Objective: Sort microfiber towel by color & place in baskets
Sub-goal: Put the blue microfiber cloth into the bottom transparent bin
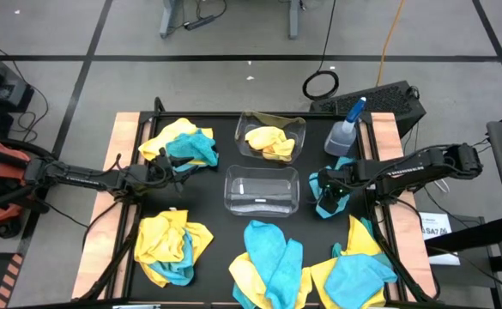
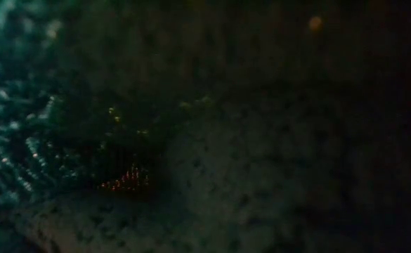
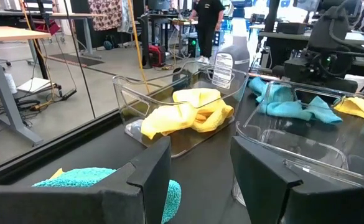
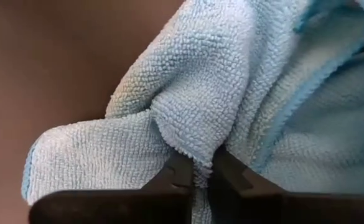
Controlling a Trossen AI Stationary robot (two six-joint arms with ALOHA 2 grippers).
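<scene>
Yellow and turquoise microfiber towels lie in piles on the black table. One pile (image 1: 182, 146) is at the far left, by my left gripper (image 1: 170, 168). That gripper is open (image 3: 200, 177), well above the table, pointing at the two clear baskets; a turquoise towel (image 3: 101, 180) lies beside one finger. The far basket (image 1: 295, 129) holds a yellow towel (image 3: 188, 115). The near basket (image 1: 261, 204) holds no towel. My right gripper (image 1: 329, 187), right of the near basket, is shut on a turquoise towel (image 1: 328, 204). My right gripper pinches a raised fold (image 4: 197, 163) of the turquoise towel between its two fingertips (image 4: 175, 174). The cloth bunches up beyond the fingers. The towel is not clear of the table.
A clear spray bottle with a blue nozzle (image 1: 347, 130) stands at the far right, just beyond my right gripper. More towel piles lie along the near edge at left (image 1: 172, 245), middle (image 1: 272, 266) and right (image 1: 358, 270). Cloth covers the low view.
</scene>
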